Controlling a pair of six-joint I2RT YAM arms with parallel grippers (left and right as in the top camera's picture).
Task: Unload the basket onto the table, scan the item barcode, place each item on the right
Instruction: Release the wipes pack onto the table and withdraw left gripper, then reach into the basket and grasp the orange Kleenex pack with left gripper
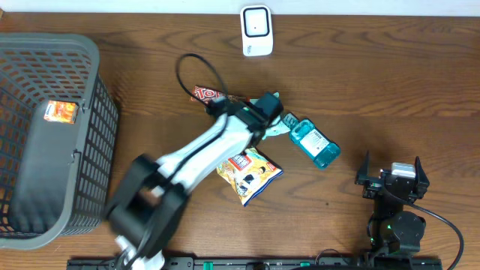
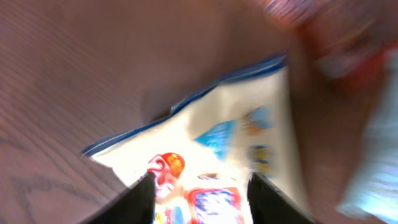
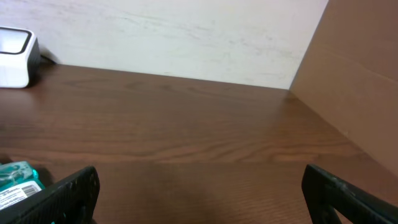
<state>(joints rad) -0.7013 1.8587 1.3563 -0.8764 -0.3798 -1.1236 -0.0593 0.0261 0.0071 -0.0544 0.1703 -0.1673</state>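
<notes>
A white barcode scanner (image 1: pixel 256 30) stands at the table's back edge. A snack packet (image 1: pixel 250 171), white and yellow with a blue edge, lies on the table under my left arm. In the blurred left wrist view the packet (image 2: pixel 230 137) fills the space behind my left gripper (image 2: pixel 200 186), whose jaws stand apart; contact cannot be told. From overhead the left gripper (image 1: pixel 276 124) sits between a red packet (image 1: pixel 210 94) and a teal pack (image 1: pixel 315 145). My right gripper (image 1: pixel 392 178) rests open and empty at the front right.
A grey mesh basket (image 1: pixel 45 217) at the left holds an orange item (image 1: pixel 61 112). A black cable (image 1: pixel 196 64) loops behind the red packet. In the right wrist view the scanner (image 3: pixel 13 48) and the teal pack (image 3: pixel 18 180) show at the left.
</notes>
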